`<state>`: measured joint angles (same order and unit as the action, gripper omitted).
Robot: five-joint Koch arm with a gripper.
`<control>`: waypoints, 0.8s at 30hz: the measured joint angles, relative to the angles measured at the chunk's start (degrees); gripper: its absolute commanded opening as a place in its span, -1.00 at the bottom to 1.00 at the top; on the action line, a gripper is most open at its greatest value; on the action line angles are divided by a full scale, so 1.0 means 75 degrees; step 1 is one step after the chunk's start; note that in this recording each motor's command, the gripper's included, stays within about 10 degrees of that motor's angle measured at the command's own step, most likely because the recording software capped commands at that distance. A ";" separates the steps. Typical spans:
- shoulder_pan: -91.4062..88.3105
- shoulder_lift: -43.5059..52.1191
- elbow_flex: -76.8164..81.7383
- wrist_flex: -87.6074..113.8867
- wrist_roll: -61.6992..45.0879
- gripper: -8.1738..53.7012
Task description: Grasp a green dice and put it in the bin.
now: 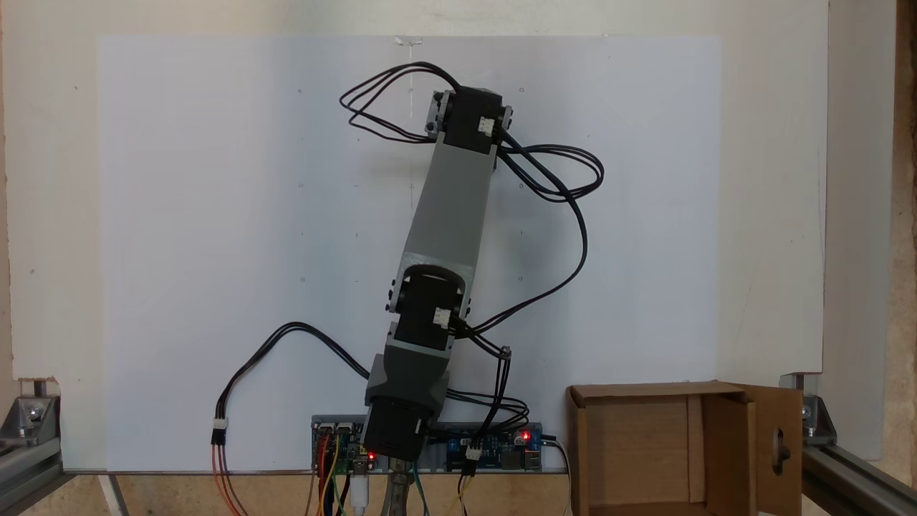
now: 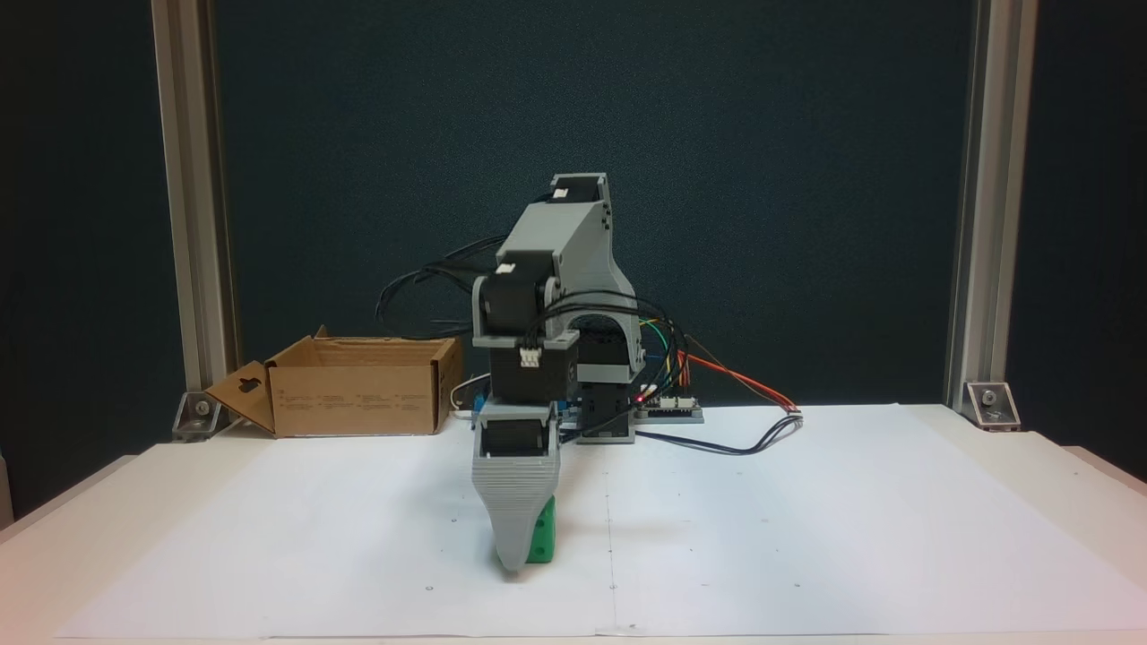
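Down on the white paper sheet (image 2: 806, 528), well out in front of the arm's base (image 2: 605, 421), the green dice (image 2: 541, 541) sits partly hidden behind the gripper (image 2: 513, 564). One ribbed grey jaw faces the camera and covers the other, so whether the jaws are apart or closed on the cube I cannot tell; the dice shows just to the right of the tip and appears to rest on the paper.

Judging by its look, the dice is a small hard plastic cube: light, stiff, not fragile, but smooth, with rounded edges that could let it squirt out of an off-centre pinch. The safest hold would be across two opposite flat faces, near their middle, with the jaws low enough to avoid the rounded top edge.

From the base the arm reaches forward and folds sharply down, the wrist section hanging nearly vertical with the gripper pointing at the paper. Seen from above, the grey upper link (image 1: 448, 208) leans away from the base and slightly to the right. The cardboard bin (image 2: 358, 394) stands beside the base, open on top, one flap with its handle hole folded outward, well apart from the dice.
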<state>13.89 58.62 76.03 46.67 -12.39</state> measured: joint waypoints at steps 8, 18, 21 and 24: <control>-0.0012 -0.0082 0.0047 -0.0047 0.0000 0.46; 0.0047 -0.0094 0.0035 -0.0199 0.0000 0.44; 0.0047 -0.0094 0.0035 -0.0223 0.0000 0.44; 0.0070 -0.0094 0.0047 -0.0246 0.0000 0.44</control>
<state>14.41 57.92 76.38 44.82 -12.39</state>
